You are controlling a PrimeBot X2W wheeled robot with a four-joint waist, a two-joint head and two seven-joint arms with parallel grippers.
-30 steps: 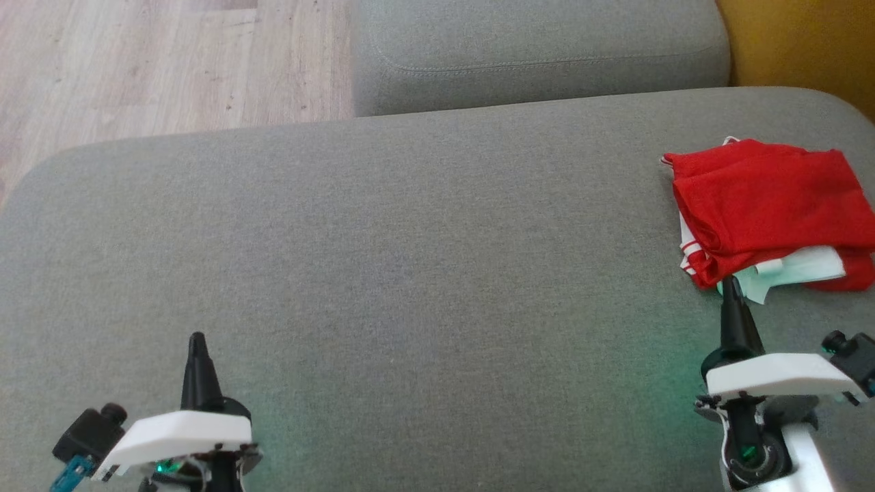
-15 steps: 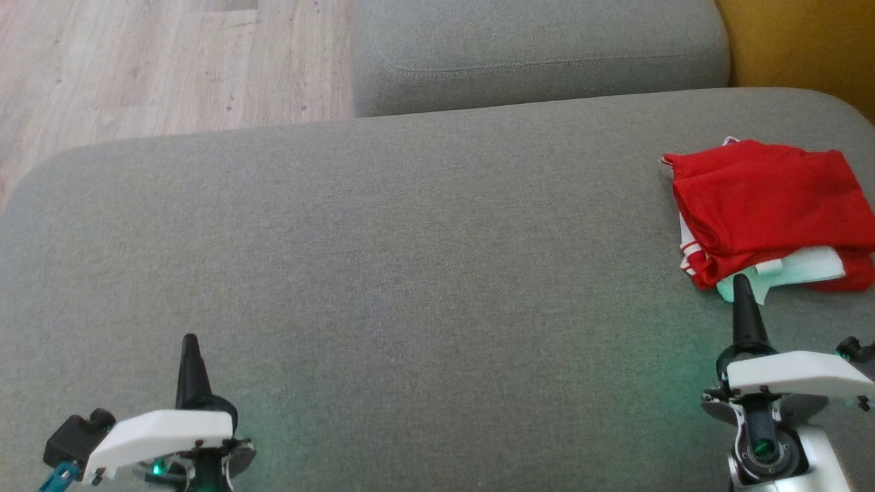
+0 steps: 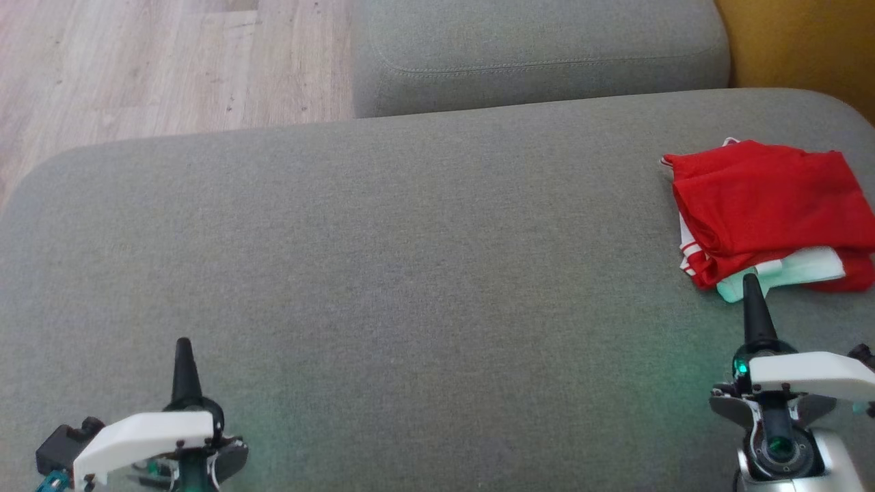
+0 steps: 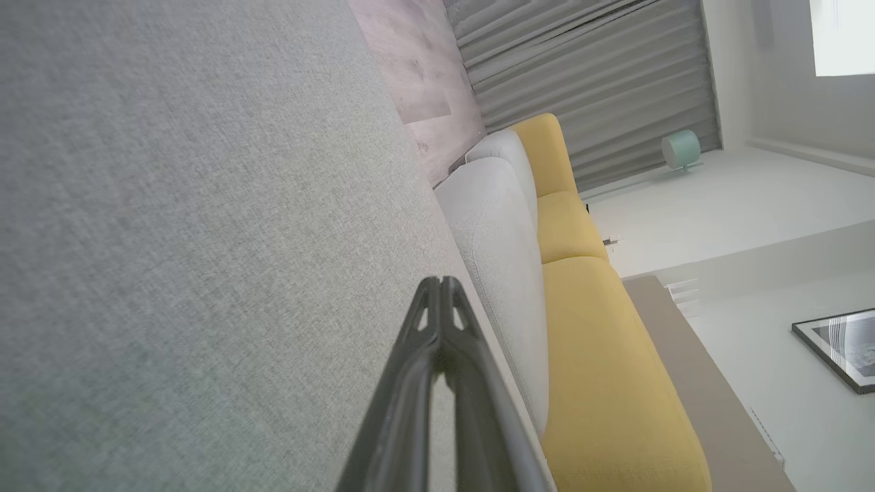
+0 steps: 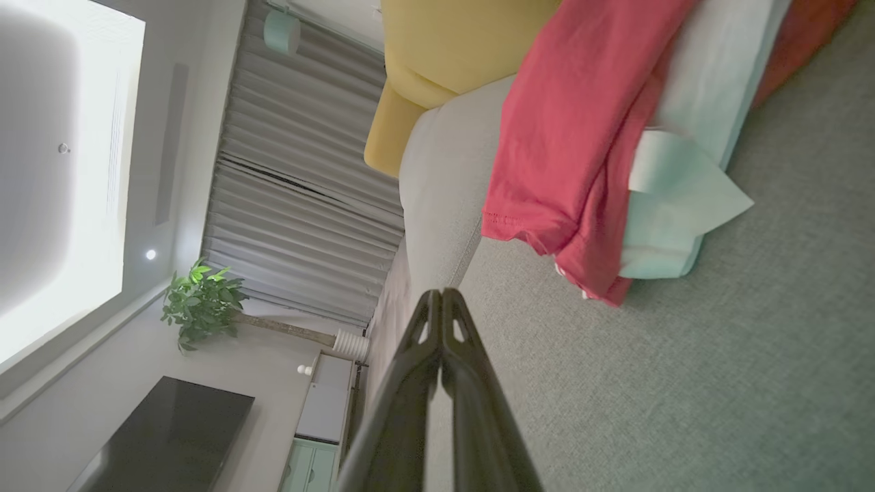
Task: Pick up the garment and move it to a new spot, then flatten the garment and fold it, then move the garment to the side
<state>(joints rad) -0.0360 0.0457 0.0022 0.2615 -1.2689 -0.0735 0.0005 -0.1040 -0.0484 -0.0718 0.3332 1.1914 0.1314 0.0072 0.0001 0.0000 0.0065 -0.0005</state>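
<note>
A folded red and white garment (image 3: 769, 212) lies at the right edge of the grey sofa seat (image 3: 410, 260); the right wrist view has it as a red and white garment (image 5: 601, 137) above the fingertips. My right gripper (image 3: 750, 279) is shut with nothing in it, its tip just short of the garment's white near edge. In its own view the right gripper (image 5: 441, 295) has both fingers pressed together. My left gripper (image 3: 182, 343) is shut and empty at the lower left, far from the garment. The left gripper (image 4: 441, 281) hangs over bare seat fabric.
A second grey cushion (image 3: 540, 48) lies beyond the seat, with wooden floor (image 3: 150, 61) to its left. A yellow sofa part (image 3: 806, 41) stands at the far right. The seat's rounded left corner (image 3: 41, 178) drops to the floor.
Both grippers have turned a little. The right one has also shifted a little rightward. The garment has not moved.
</note>
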